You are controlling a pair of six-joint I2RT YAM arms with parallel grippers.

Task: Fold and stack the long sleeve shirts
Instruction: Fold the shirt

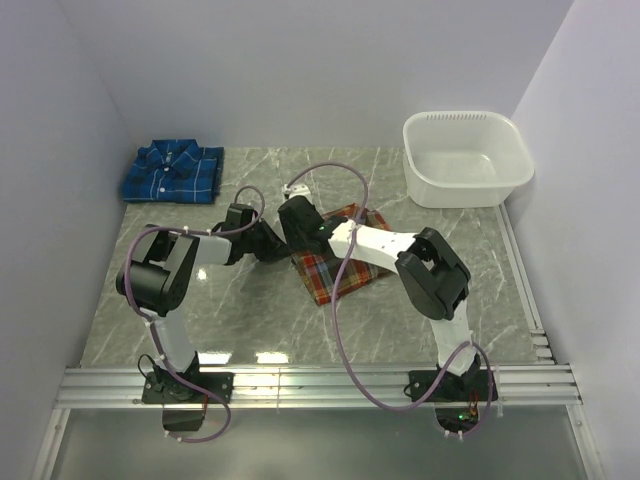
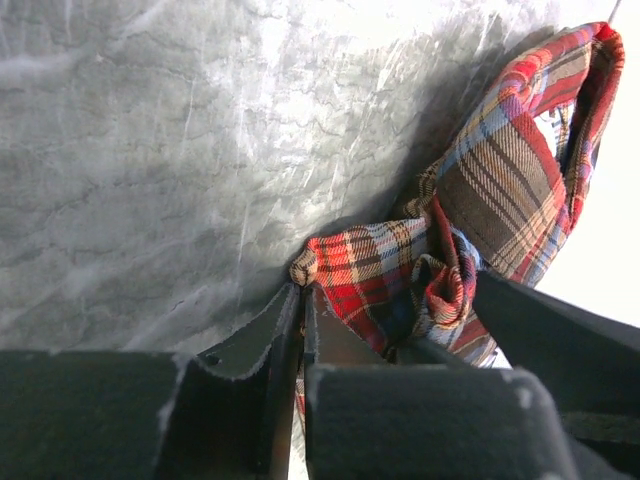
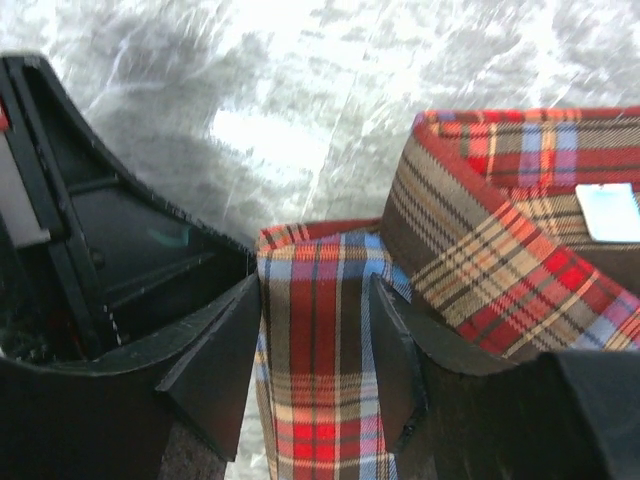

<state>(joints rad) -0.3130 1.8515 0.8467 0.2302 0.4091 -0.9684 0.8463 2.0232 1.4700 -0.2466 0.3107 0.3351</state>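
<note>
The red-orange plaid shirt [image 1: 342,268] lies folded at mid-table, partly under my right arm. My left gripper [image 1: 274,245] is at its left edge. In the left wrist view the gripper [image 2: 300,300] is shut on a corner of the red shirt [image 2: 500,190], with cloth showing in the thin gap. My right gripper [image 1: 299,224] is just behind it. In the right wrist view the gripper [image 3: 315,300] is closing on a thick fold of the red shirt [image 3: 320,400], beside the collar [image 3: 480,200]. The blue plaid shirt [image 1: 172,172] lies folded at the back left.
A white plastic tub [image 1: 466,158] stands at the back right. The grey marble table [image 1: 240,310] is walled on the left, back and right. A metal rail [image 1: 320,385] runs along the near edge by the arm bases.
</note>
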